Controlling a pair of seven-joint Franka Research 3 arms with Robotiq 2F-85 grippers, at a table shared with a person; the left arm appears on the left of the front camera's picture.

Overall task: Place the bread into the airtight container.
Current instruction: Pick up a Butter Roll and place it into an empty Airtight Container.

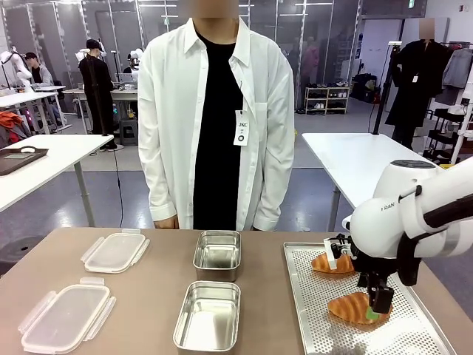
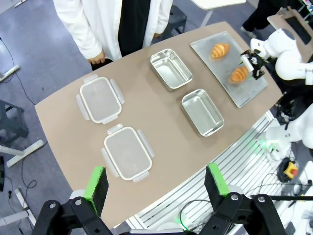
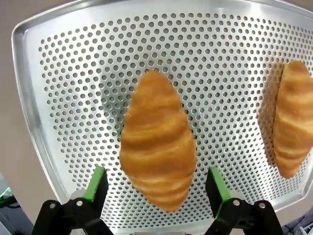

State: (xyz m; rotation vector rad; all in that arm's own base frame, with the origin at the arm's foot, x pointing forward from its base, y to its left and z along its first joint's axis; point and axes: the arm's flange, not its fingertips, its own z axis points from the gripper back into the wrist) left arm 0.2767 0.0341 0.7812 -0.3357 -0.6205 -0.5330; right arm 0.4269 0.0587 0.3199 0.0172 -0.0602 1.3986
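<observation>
Green pads of the right claw (image 3: 155, 181) stand spread wide, released, one on each side of the nearer croissant (image 3: 157, 147), with a sliver of tray showing between each pad and the crust. Nothing is gripped yet. That croissant lies flat on the perforated metal tray (image 3: 73, 73) at the robot's right end of the tabletop (image 1: 148, 296), pointed ends running along the gap between the fingers, so the jaws face its thick middle.

It looks light, soft and flaky. A hard squeeze would likely crush the layers and shed crumbs, and the tapered tips would probably snap. The fat belly is the best place to hold it, with only enough pressure to lift. The glazed crust may be a little greasy, so a slow lift seems wise.

Beyond it, a second croissant (image 3: 293, 122) sits on the same tray, apart from the first.

The left claw (image 2: 156, 178) hangs high above the tabletop, also released and holding nothing.

Counted:
- Two croissants on one tray.
- Two empty steel containers in the middle, near container (image 1: 208, 314) and far container (image 1: 217, 254).
- Two clear clip lids at the left, near lid (image 1: 66, 316) and far lid (image 1: 114, 251), lying apart from the containers.

A person (image 1: 214, 111) in a white shirt stands at the far edge.
</observation>
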